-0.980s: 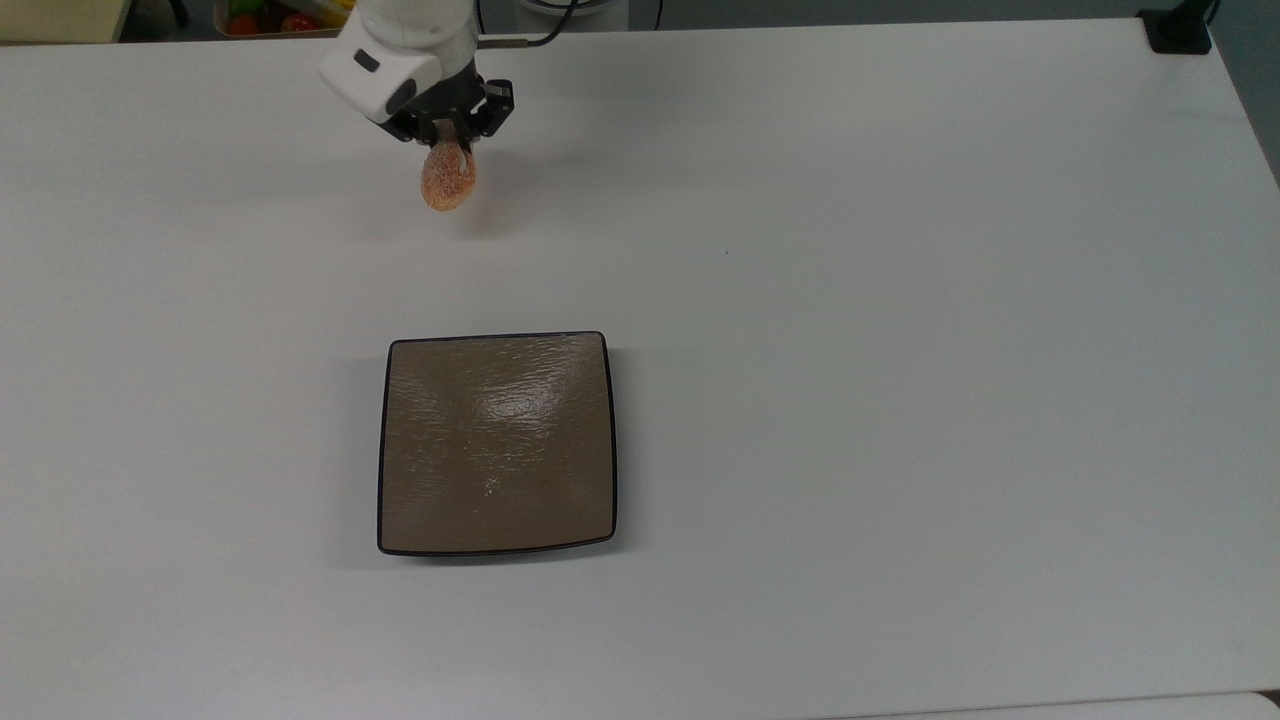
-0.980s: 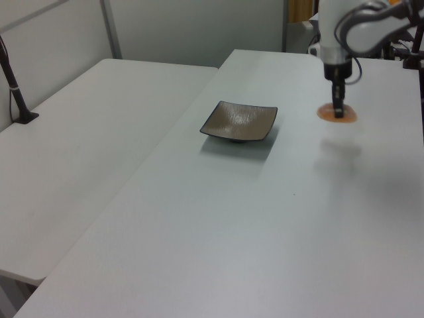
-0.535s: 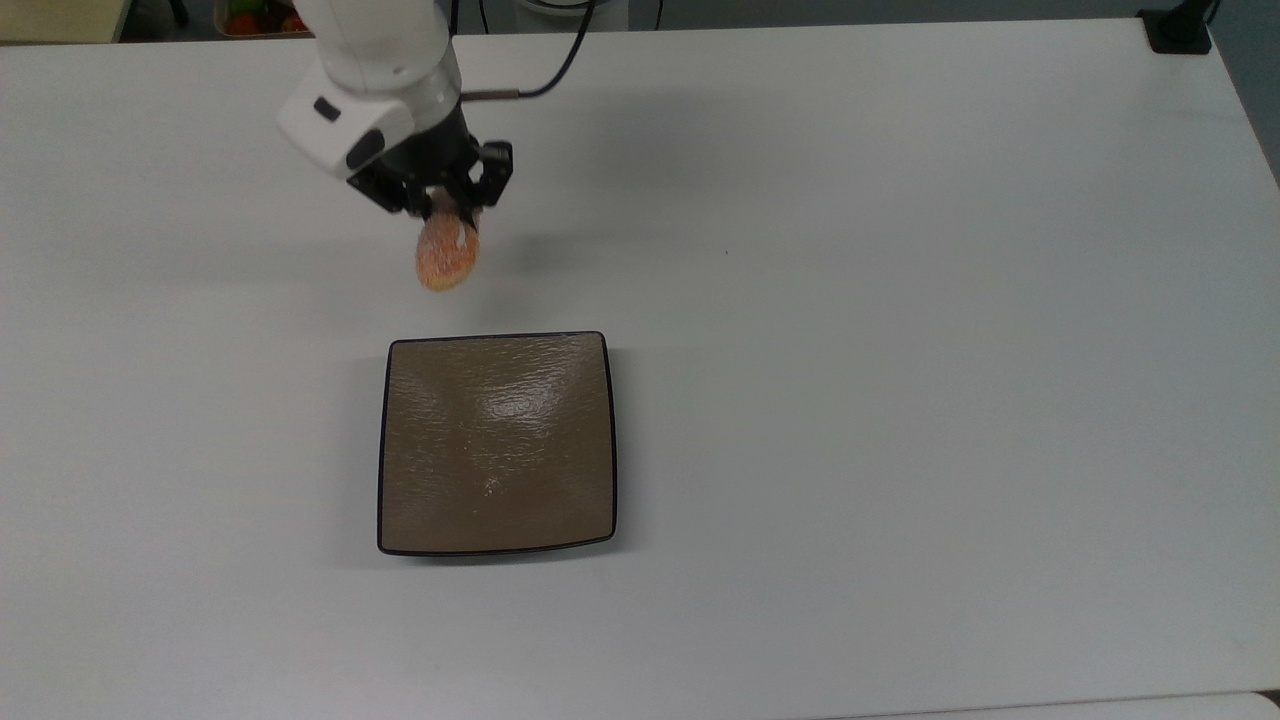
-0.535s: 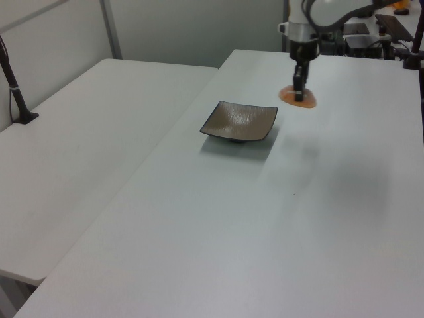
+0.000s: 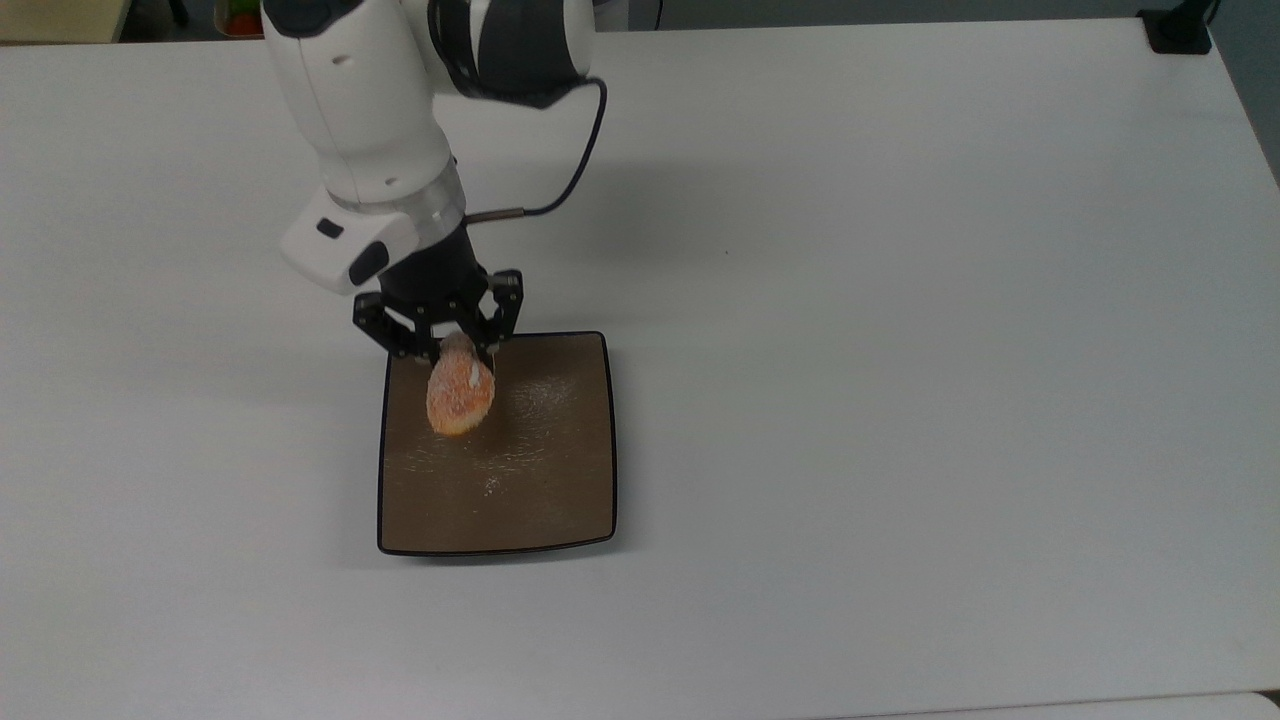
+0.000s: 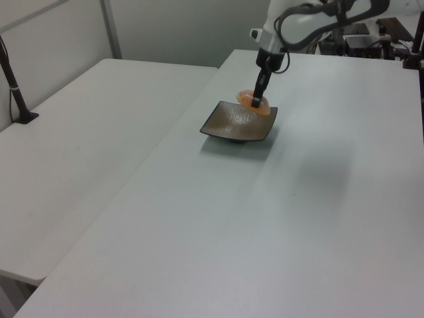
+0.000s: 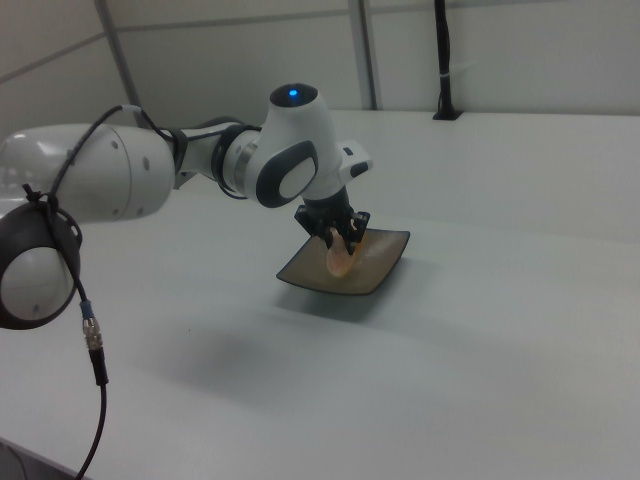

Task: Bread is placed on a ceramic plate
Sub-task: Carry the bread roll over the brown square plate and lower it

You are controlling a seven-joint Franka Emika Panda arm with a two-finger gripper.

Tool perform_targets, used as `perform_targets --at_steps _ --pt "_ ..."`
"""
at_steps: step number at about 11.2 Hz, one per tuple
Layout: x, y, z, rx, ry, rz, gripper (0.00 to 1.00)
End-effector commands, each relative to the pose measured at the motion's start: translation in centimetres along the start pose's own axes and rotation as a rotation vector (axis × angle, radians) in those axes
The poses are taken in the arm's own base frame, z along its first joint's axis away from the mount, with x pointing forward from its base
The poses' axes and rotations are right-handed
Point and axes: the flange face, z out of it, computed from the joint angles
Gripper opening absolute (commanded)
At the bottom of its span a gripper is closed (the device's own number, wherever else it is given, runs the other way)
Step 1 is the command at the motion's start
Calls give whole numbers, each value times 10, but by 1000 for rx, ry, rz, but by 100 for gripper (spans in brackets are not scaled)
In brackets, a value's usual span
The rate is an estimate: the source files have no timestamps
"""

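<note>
The bread (image 5: 460, 397) hangs in the air above the ceramic plate (image 5: 540, 480), pinched at its upper end by the jaws of the gripper (image 5: 452, 345), which are closed on it. In the top view it sits over the plate's far-left part, close to the far rim, with its long axis running roughly from far to near. In the left view the roll (image 6: 253, 100) appears over the plate's far edge (image 6: 228, 129), and in the right view it (image 7: 341, 257) dangles below the black fingers with the plate (image 7: 375, 265) beneath and behind it. I cannot tell from these views whether its lower end touches the plate yet; it looks just above it.

As a judgement, the carrying part of the task is nearly finished: the bread is lifted and brought over the plate. What is left is to lower it onto the glossy brown face, open the jaws and draw the arm away. A small shift toward the plate's middle would keep the roll from settling against the rim.

The white surface (image 5: 900, 350) around the plate is bare, and the arm reaches in from the far left of the top view.
</note>
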Motion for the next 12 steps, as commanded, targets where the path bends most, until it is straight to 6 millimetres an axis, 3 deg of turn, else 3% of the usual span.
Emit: perform_targets --at_steps 1,3,4,5,7,9,12 --pt "24 -10 23 -5 80 -58 38" --pt "31 -16 43 -8 103 -70 40" --pt "31 -19 50 -12 111 -74 47" --pt "31 -24 57 -13 110 -76 69" --pt "30 -31 62 -14 102 -88 100" --pt "32 -39 56 -15 108 -100 100" --pt "31 -53 10 -7 135 -111 100"
